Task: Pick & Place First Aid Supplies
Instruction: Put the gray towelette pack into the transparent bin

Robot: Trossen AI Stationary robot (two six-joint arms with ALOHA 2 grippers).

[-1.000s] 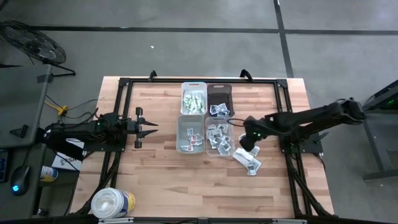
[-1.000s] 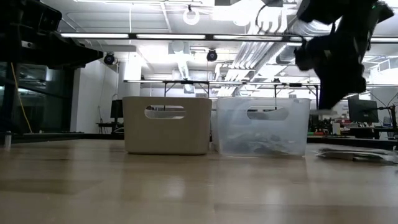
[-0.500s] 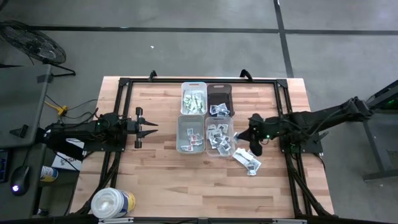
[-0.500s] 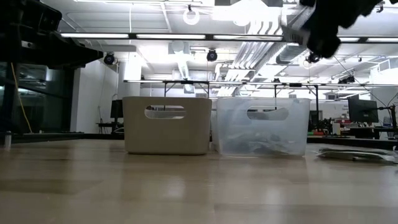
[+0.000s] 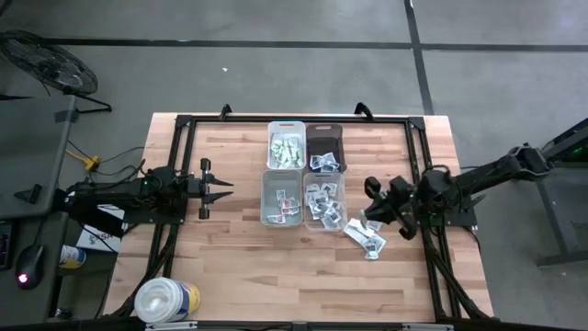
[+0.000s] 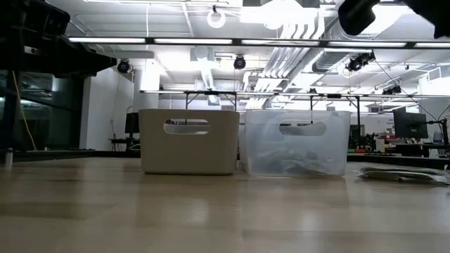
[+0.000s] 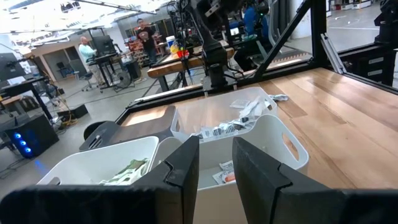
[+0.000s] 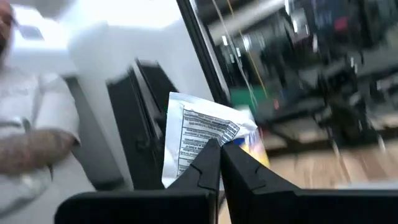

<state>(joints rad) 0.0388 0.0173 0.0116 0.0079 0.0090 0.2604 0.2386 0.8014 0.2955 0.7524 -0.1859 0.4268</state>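
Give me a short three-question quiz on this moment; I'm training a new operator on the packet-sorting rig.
1. True or false: the right hand is shut on a white printed packet.
2. Where do loose packets lie on the table?
A. beside the round tub
B. just right of the bins, near the right hand
C. under the left hand
3. Fill in: the left hand waits to the ____ of the four bins.

Key
1. True: the right wrist view shows the packet pinched between the fingers.
2. B.
3. Left, with its fingers apart and nothing in them.
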